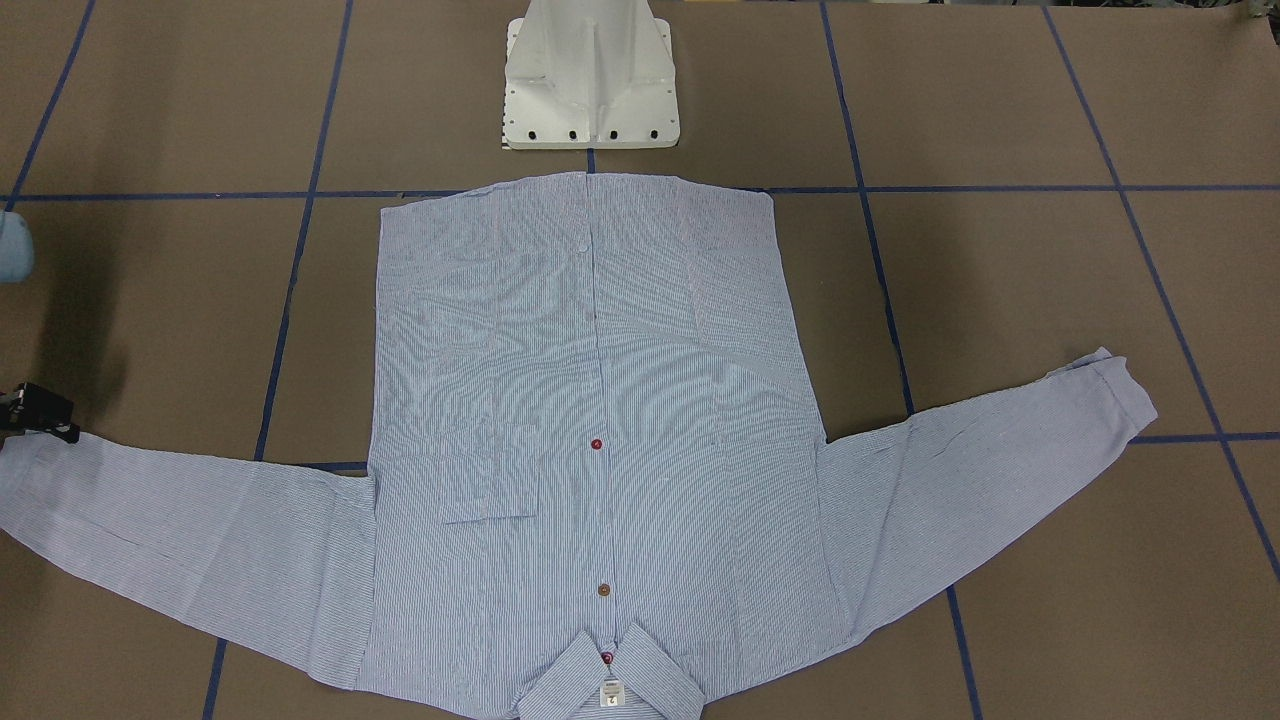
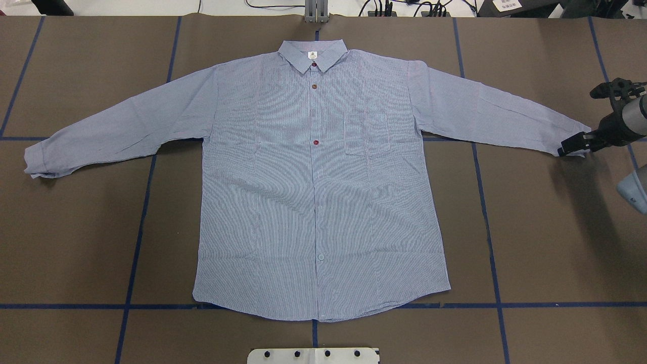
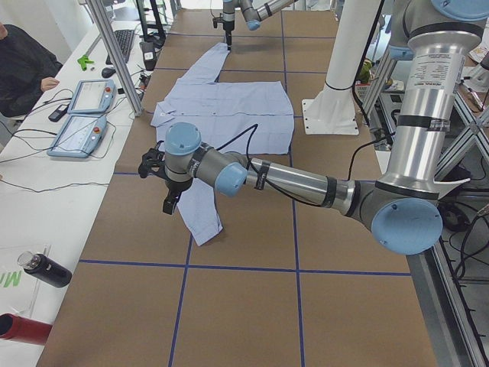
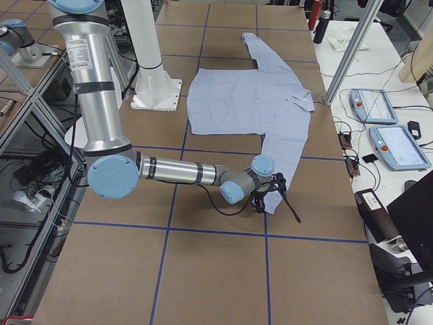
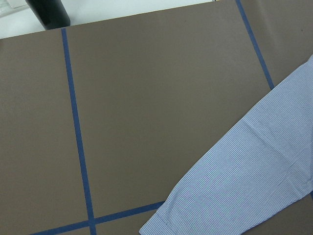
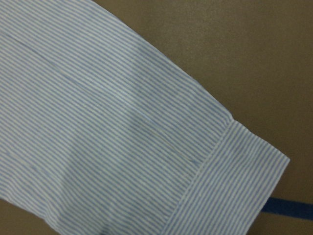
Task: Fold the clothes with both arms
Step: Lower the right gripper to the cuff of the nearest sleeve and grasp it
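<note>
One shirt (image 2: 318,202) lies flat and buttoned mid-table (image 2: 546,242), with its collar (image 2: 313,53) at 12 o'clock in the overhead view and its sleeves (image 2: 126,121) spread toward 9 and 3. At 3 o'clock the right gripper (image 2: 570,146) meets one cuff (image 6: 234,181) (parted or closed, I cannot tell). Only the left side view shows the left gripper (image 3: 170,205), near the other cuff (image 3: 205,238); its state cannot be told either.
</note>
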